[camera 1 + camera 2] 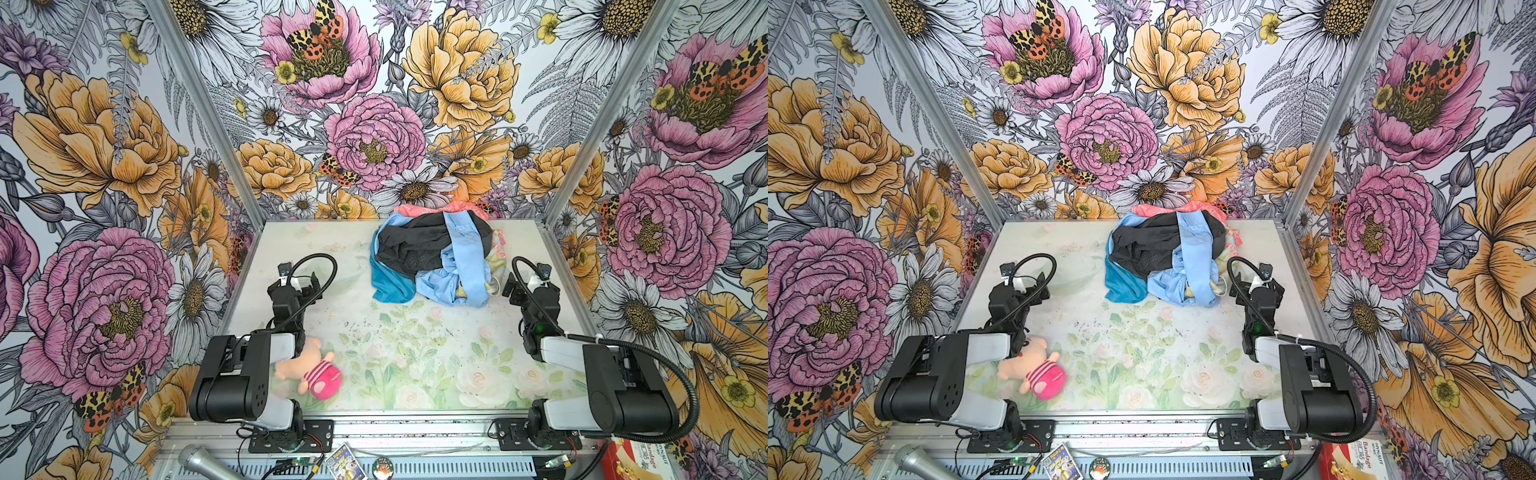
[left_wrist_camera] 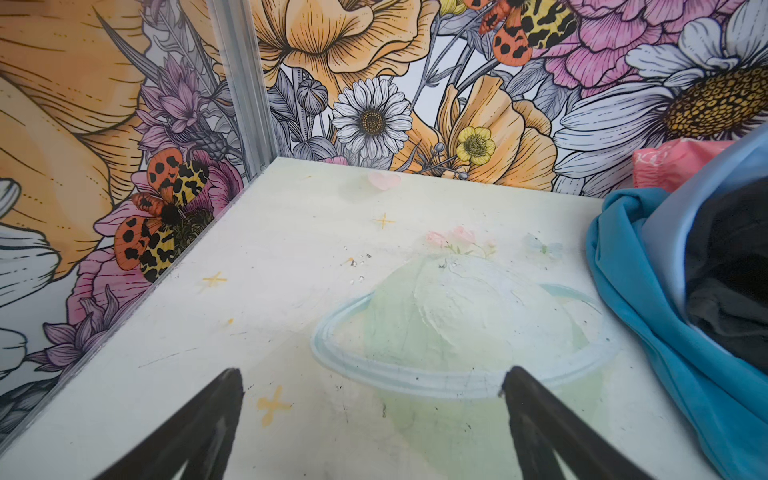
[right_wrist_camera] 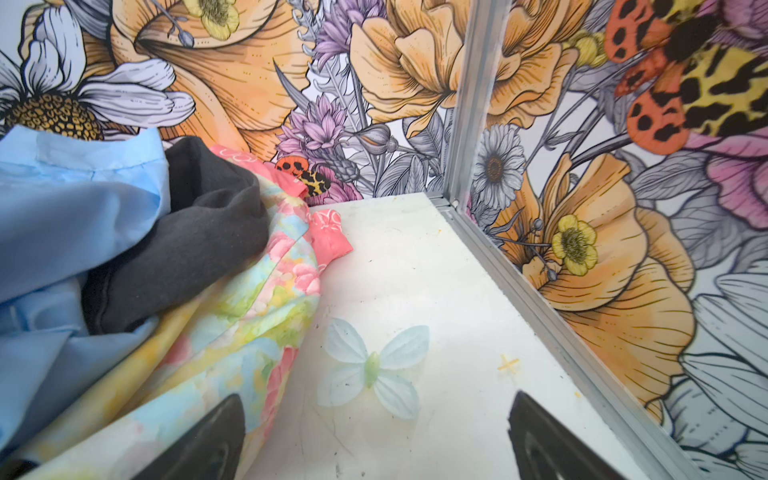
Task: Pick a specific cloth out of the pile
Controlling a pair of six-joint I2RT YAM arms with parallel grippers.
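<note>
1. Jaws of left hand point(image 2: 370, 374) apart, empty, low over table point(image 1: 365, 328), left of pile point(image 1: 436, 253).
2. Target cloth point(image 1: 388, 284): teal, at pile's near-left edge, partly under black mesh garment point(image 1: 407, 245); best pinched at its exposed near fold, then drawn leftward.
3. Jaws of right hand point(image 3: 376, 397) apart, empty, beside pile's right edge.

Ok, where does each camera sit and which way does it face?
Both top views: high over the front edge, looking down and back at table, pile, left arm, right arm.
Left wrist: on the left arm, facing the back left corner; open left gripper shows, teal cloth beside.
Right wrist: on the right arm, facing the back right corner; open right gripper, floral garment.
Shared: both wrist views catch the pile's black garment.
</note>
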